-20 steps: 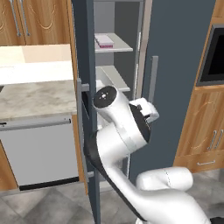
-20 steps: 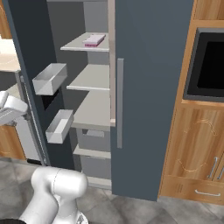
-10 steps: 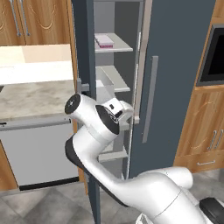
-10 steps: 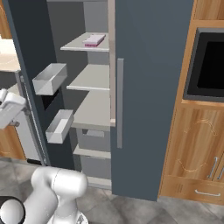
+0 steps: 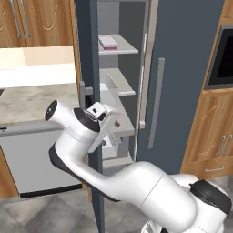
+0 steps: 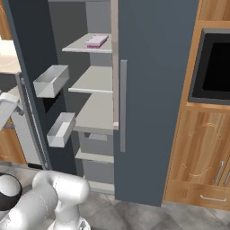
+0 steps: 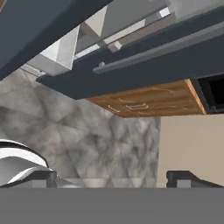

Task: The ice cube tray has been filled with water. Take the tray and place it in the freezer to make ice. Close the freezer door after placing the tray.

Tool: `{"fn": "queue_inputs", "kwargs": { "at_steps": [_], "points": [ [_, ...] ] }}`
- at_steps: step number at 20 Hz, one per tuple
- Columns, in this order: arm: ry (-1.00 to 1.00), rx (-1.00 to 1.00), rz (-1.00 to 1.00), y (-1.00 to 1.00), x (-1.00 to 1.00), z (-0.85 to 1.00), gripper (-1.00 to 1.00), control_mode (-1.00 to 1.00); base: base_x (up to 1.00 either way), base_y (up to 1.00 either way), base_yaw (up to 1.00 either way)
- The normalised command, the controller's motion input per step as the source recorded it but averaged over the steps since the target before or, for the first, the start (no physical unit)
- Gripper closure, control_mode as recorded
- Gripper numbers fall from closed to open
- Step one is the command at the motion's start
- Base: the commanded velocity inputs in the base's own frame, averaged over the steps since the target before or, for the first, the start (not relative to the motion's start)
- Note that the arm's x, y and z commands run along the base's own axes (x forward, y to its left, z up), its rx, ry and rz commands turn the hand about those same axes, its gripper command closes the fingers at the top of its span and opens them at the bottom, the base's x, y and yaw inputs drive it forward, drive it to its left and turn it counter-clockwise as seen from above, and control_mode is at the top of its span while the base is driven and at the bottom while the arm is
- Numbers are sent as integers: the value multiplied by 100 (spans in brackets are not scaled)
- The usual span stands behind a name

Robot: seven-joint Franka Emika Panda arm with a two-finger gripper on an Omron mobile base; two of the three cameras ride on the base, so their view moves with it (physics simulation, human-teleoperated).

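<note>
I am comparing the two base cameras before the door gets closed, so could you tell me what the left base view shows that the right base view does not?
Left base view alone: most of the countertop beside the freezer, most of the light grey dishwasher front under it, and the arm's wrist in front of the freezer door edge.

Right base view alone: a full view of the two door bins on the open door's inner face.

Both: the ice cube tray on the top shelf of the open freezer, the closed door's handle, and the black oven.
</note>
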Motion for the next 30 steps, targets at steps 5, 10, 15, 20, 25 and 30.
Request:
{"fn": "queue_inputs", "kwargs": {
  "at_steps": [5, 10, 15, 20, 25, 30],
  "points": [
    [13, -9, 0, 41, 20, -8, -100, -100, 0, 0, 0],
    [2, -12, 0, 36, 14, -24, -100, -100, 0, 0, 0],
    [0, -14, 0, 28, 3, -26, -100, -100, 0, 0, 0],
    [-1, -16, 0, 16, 0, -19, -100, -100, 0, 0, 0],
    [-8, -17, 0, 1, 0, -5, -100, -100, 0, 0, 0],
    [-6, -14, -1, 0, -2, -4, -100, -100, 0, 0, 0]
  ]
}}
